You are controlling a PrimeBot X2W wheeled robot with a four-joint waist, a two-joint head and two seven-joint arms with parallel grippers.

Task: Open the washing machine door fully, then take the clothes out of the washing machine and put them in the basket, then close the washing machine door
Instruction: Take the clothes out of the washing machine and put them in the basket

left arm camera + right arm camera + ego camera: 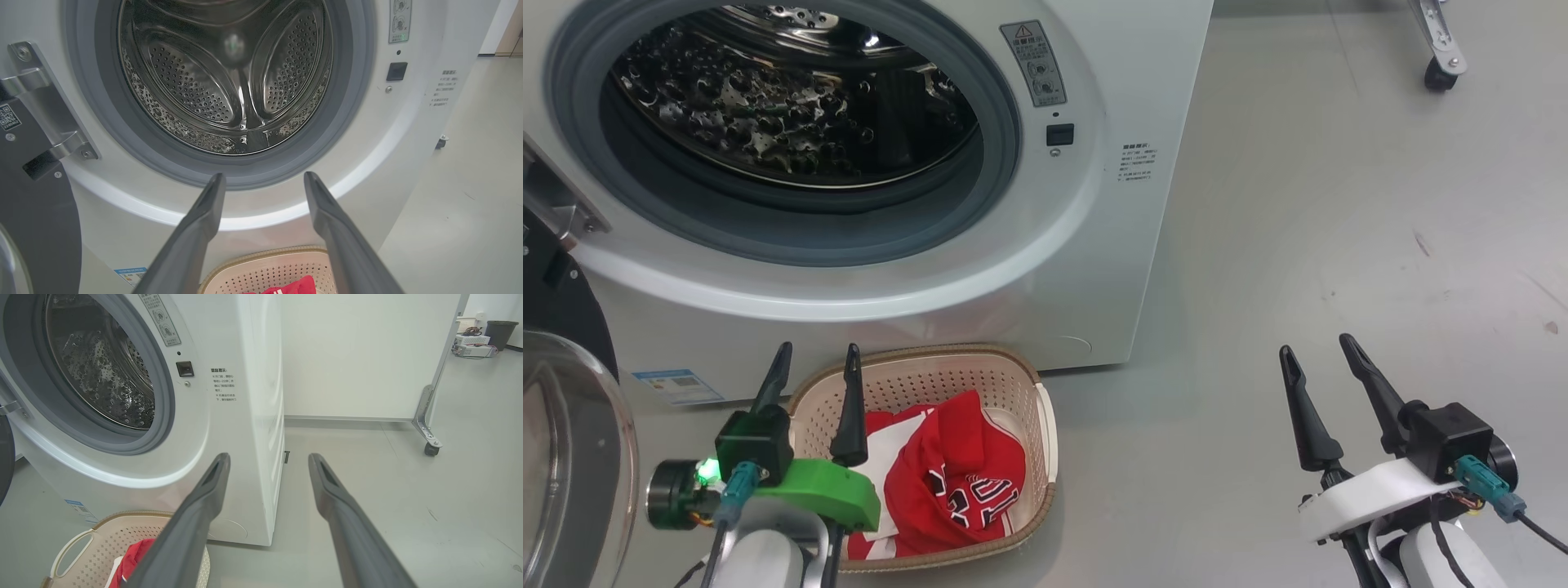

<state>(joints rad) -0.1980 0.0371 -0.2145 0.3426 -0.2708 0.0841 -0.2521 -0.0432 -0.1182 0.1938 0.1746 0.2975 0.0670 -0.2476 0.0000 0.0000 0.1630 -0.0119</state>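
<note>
The washing machine door (572, 457) is cropped at the head view's left edge.

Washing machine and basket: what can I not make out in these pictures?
- Door: head view, cut off by the left edge.
- Basket and clothes: head view, left part hidden behind the left gripper.
- Drum: head view, top cut off by the frame.
- Printed notice: head view, letters too small.

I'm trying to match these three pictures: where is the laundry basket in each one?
Head view: basket at the bottom, left of centre, clothes inside.
Left wrist view: bottom edge, centre.
Right wrist view: lower-left corner.
Shared landmark: black square latch socket on the washing machine.
</note>
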